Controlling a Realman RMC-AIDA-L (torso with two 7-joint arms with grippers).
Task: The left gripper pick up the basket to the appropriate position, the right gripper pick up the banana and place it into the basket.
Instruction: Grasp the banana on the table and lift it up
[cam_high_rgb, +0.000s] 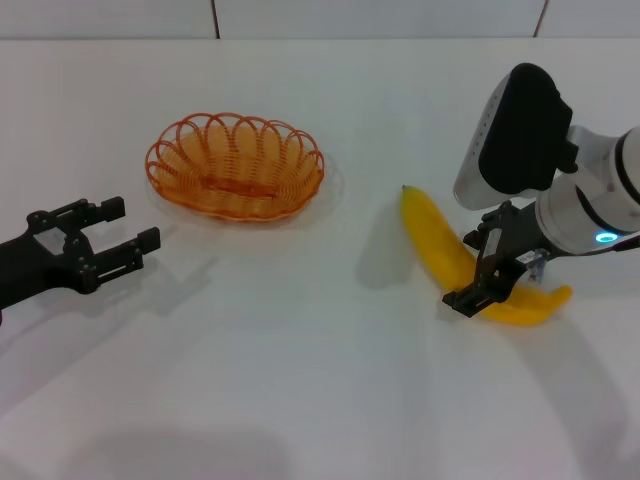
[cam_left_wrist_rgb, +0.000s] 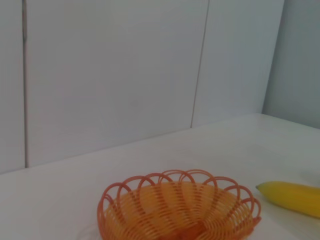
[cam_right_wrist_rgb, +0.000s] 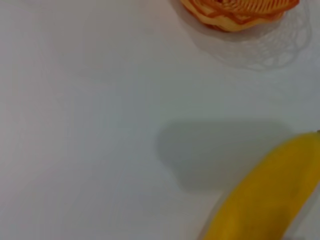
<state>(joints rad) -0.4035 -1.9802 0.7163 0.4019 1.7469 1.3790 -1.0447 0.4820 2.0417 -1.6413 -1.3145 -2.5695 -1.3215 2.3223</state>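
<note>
Right gripper (cam_high_rgb: 492, 272) straddles the banana (cam_high_rgb: 440, 252), jaws wide, well to the right of the orange wire basket (cam_high_rgb: 236, 166); I'd seat it lower at mid-length before closing, while left gripper (cam_high_rgb: 100, 238) waits open, left of the basket.

Place: lab test bench | plain white table (cam_high_rgb: 300, 380) | white panelled wall (cam_left_wrist_rgb: 125, 75)

Orange wire basket (cam_high_rgb: 236, 166) — yellow banana (cam_high_rgb: 437, 250) well right

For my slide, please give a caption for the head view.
Right claw at the banana; left claw open near the basket.
</note>
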